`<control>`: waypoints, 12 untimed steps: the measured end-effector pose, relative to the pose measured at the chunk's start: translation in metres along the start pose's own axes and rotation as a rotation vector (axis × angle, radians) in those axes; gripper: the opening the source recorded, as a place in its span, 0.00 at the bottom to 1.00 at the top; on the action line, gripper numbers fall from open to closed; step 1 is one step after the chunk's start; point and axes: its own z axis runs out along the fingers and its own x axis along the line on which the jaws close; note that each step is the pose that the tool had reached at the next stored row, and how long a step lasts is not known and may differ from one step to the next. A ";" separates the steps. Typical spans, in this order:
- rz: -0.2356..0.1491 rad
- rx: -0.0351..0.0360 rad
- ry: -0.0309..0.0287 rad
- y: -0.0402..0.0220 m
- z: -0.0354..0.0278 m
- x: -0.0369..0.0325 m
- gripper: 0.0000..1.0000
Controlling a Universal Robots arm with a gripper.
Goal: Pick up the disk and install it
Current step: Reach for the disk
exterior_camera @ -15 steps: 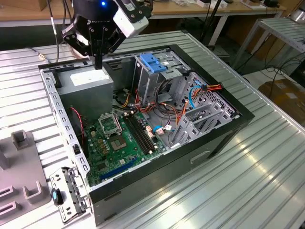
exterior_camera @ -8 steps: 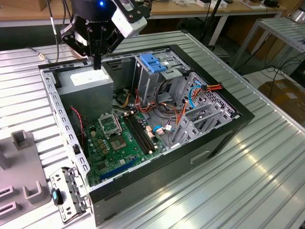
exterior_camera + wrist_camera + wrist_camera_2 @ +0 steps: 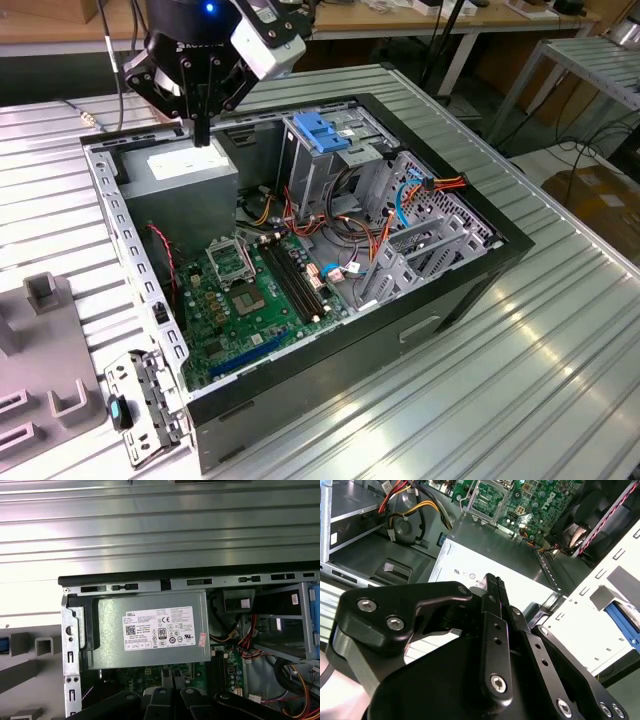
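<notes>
- Ribbed metal table (image 3: 560, 330) carries an open computer case (image 3: 330, 372), its motherboard (image 3: 240, 300) exposed.
- The gripper (image 3: 203, 135) hangs over one corner of the case, fingers pressed together with nothing between them.
- Directly under its tips lies the grey power supply (image 3: 185, 170) with a white sticker; I cannot tell whether they touch.
- The disk (image 3: 624, 622) sits outside the case, beyond the perforated wall (image 3: 580, 625) beside the gripper, its blue rail showing in the second wrist view.

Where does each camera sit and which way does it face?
Exterior view: off the arm, looking down into the open case; gripper over the grey box.
First wrist view: on the arm, facing down at that box; gripper links show.
Second wrist view: on the arm, looking along the shut fingers.
All share the grey box.
</notes>
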 end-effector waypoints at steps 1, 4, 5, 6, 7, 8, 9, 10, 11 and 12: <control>0.000 0.0000 0.0000 0.0000 0.0000 0.0002 0.15; 0.000 0.0000 0.0000 -0.0001 0.0000 0.0010 0.15; 0.000 0.0000 0.0000 -0.0001 0.0000 0.0012 0.15; 0.000 0.0000 0.0000 -0.0001 0.0000 0.0015 0.15; 0.000 0.0000 0.0000 -0.0001 0.0000 0.0017 0.15; 0.000 0.0000 0.0000 -0.0001 0.0000 0.0020 0.15; 0.000 0.0000 0.0000 -0.0002 -0.0001 0.0022 0.15; 0.000 0.0000 0.0000 -0.0002 -0.0001 0.0023 0.15; 0.000 0.0000 0.0000 -0.0002 -0.0001 0.0025 0.15; 0.000 0.0000 0.0000 -0.0002 -0.0001 0.0027 0.15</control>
